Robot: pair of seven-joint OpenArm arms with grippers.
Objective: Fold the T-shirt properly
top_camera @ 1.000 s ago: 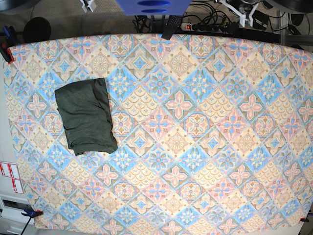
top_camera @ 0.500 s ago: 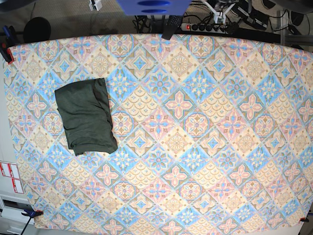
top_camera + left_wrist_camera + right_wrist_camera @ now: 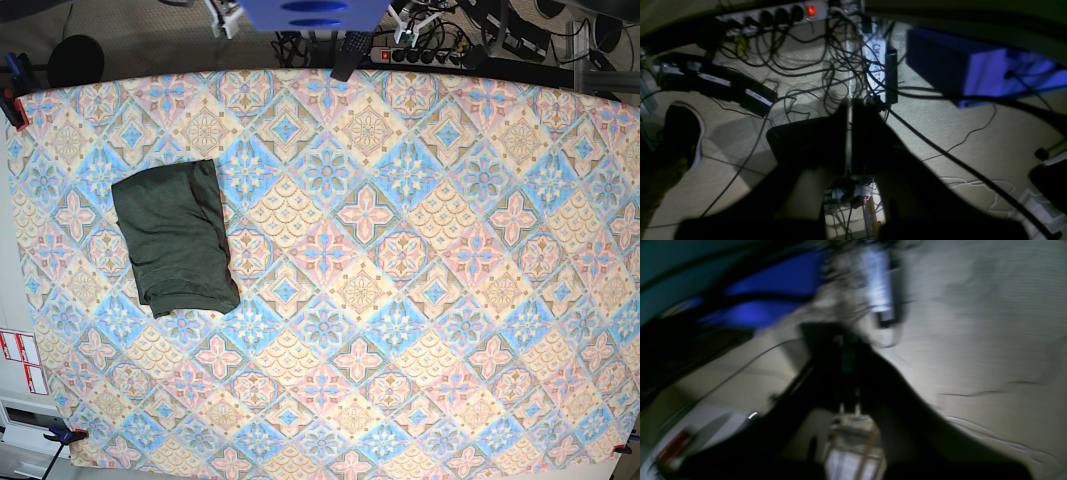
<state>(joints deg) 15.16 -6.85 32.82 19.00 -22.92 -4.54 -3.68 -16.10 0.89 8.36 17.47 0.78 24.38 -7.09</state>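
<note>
The T-shirt (image 3: pixel 177 237) lies folded into a compact dark olive rectangle on the left part of the patterned table (image 3: pixel 420 300), with nothing touching it. Both grippers are off the table, beyond its far edge. In the left wrist view, my left gripper (image 3: pixel 849 105) is a dark silhouette over the floor, its fingers pressed together and empty. The right wrist view is blurred, but my right gripper (image 3: pixel 844 338) also looks shut with nothing in it. Only small white arm parts (image 3: pixel 222 15) show at the top of the base view.
Behind the table the floor holds a power strip (image 3: pixel 773 13), tangled cables (image 3: pixel 826 73), a blue box (image 3: pixel 973 73) and a shoe (image 3: pixel 683 133). Clamps (image 3: pixel 12 100) hold the cloth at the table's corners.
The white arm parts at the top edge of the base view have moved inward toward the middle. The T-shirt has not moved.
</note>
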